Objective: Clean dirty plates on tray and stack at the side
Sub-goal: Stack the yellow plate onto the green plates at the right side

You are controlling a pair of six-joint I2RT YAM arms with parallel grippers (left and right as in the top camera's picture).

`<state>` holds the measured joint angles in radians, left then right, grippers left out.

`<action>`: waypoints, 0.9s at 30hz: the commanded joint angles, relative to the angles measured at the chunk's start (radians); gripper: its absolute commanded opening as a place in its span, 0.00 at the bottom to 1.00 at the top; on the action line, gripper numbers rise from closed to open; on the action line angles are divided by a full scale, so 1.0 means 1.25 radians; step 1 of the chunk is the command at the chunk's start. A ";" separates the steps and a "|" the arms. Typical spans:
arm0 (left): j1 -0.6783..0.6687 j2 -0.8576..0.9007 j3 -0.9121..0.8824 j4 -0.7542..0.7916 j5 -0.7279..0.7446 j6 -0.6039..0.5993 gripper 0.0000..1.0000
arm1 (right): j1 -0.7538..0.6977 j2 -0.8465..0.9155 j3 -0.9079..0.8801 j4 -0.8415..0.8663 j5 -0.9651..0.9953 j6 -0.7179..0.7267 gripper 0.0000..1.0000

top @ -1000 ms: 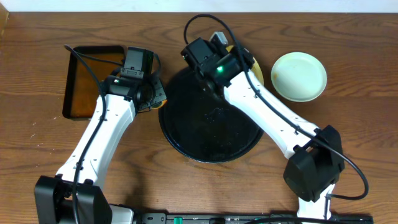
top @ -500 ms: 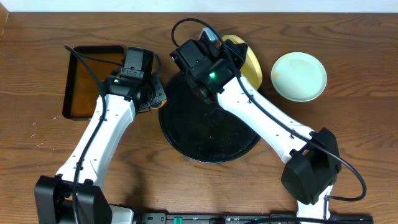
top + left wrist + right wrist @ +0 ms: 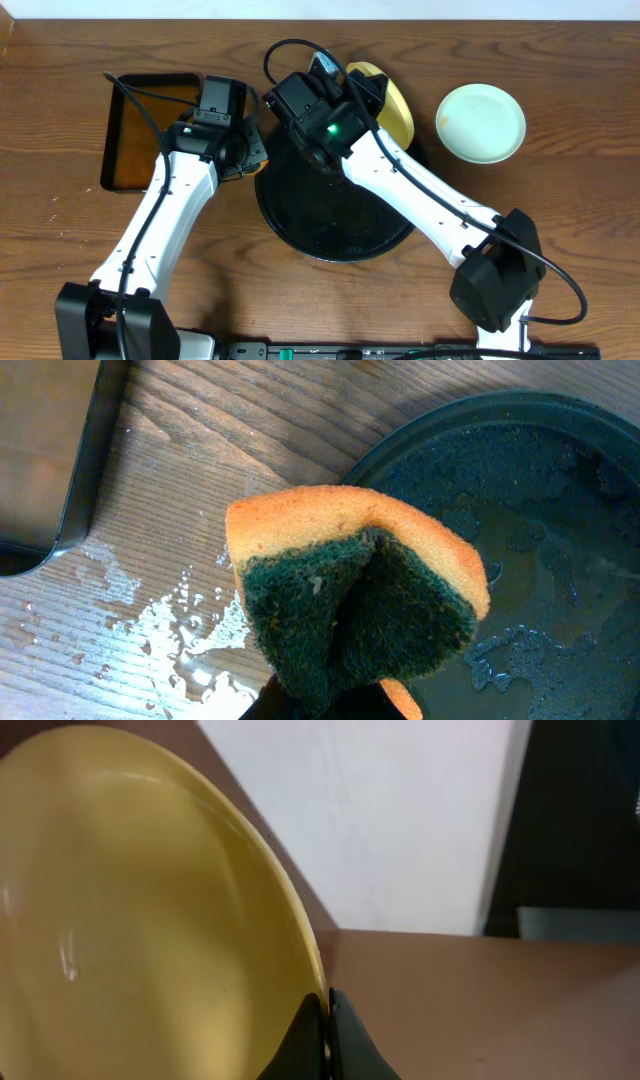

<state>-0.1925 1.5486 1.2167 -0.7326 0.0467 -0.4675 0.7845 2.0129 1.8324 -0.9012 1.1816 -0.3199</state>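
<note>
**A:** What does the right gripper (image 3: 325,1020) have?

**B:** The yellow plate (image 3: 150,920); its jaws are pinched on the rim, and the plate stands tilted up on edge above the far rim of the round tray (image 3: 330,215).

**A:** How will it handle?

**B:** I'd judge it stiff, light and glossy, and likely slick if wet; a thin rim pinch lets it swing or slip, so a slow carry suits; whether it would chip I cannot tell.

**A:** And the left gripper (image 3: 325,705)?

**B:** It is clamped on a folded sponge (image 3: 350,590), green side out, just beside the tray's near-left rim.

**A:** What lies further out?

**B:** A mint plate (image 3: 481,122) sits well to the right of the plate hand, flat on the table (image 3: 560,230); that looks like the stacking spot; water (image 3: 180,630) is spilt on the wood under the sponge hand, and the rectangular tray (image 3: 108,130) of brown liquid lies to its left; a pale wall (image 3: 400,820) shows behind.
</note>
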 commanded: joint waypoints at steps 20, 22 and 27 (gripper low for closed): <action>0.002 0.011 -0.015 0.000 -0.002 -0.001 0.09 | -0.581 -0.031 0.018 -0.126 -0.972 0.393 0.01; 0.002 0.011 -0.015 0.001 -0.002 -0.001 0.08 | -0.653 -0.031 0.018 -0.126 -1.024 0.392 0.01; 0.002 0.011 -0.015 0.004 -0.002 -0.001 0.08 | -0.784 -0.029 0.006 -0.117 -1.054 0.353 0.01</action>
<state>-0.1925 1.5509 1.2156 -0.7300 0.0467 -0.4675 -0.1471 2.0125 1.8336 -1.0519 -0.0349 0.1425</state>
